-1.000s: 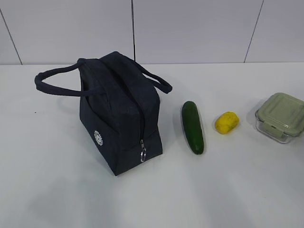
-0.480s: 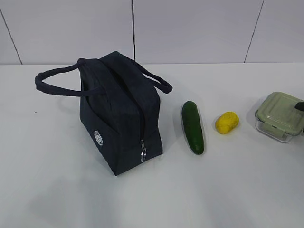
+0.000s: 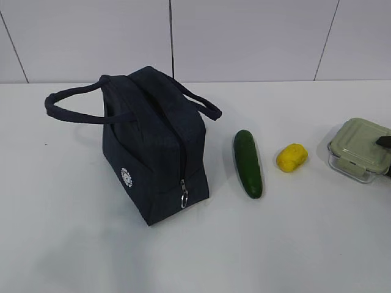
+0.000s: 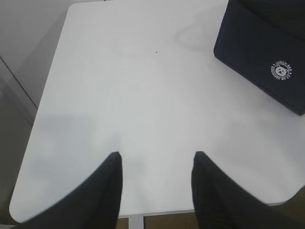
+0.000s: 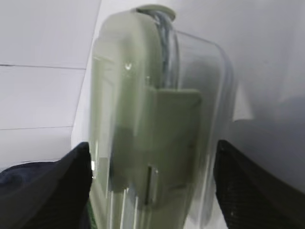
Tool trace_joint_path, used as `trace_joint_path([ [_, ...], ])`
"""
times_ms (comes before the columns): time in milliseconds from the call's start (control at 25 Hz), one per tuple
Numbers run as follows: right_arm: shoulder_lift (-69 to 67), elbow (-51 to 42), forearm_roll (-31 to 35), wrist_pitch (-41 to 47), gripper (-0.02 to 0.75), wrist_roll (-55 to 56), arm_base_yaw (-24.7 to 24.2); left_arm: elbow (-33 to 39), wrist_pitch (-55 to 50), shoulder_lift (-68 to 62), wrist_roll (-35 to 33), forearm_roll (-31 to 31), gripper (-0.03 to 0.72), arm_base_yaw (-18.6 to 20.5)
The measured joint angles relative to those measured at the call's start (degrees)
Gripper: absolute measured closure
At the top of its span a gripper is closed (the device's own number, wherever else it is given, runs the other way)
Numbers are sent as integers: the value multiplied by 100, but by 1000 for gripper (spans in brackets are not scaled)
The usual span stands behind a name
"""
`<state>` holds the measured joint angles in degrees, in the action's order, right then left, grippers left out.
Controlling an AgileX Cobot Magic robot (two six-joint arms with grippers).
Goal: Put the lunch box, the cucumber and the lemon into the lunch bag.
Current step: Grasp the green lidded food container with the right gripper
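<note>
Right gripper straddling the lunch box, left gripper idle and half-spread.

Over on the right, the right gripper point(image 5: 152, 191) has its two dark fingers point(image 5: 252, 191) spread wide, one on the lid side and one on the base side of the lunch box point(image 5: 157, 124); the jaws look close to its faces, but contact cannot be told. In the exterior view only a sliver of that gripper point(image 3: 385, 141) pokes in at the frame's right edge, over the lid. The left gripper point(image 4: 156, 164) hangs above the bare table point(image 4: 119, 95), fingers point(image 4: 102, 191) partly apart, nothing between them, pointing down at a slant.
</note>
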<state>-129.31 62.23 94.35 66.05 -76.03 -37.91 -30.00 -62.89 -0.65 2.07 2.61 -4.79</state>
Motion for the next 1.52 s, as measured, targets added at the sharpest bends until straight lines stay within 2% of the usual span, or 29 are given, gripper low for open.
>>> trace_joint_path([
  [1520, -89, 30, 106, 195, 155, 31, 0, 0, 0, 0, 0, 0, 347, 0],
])
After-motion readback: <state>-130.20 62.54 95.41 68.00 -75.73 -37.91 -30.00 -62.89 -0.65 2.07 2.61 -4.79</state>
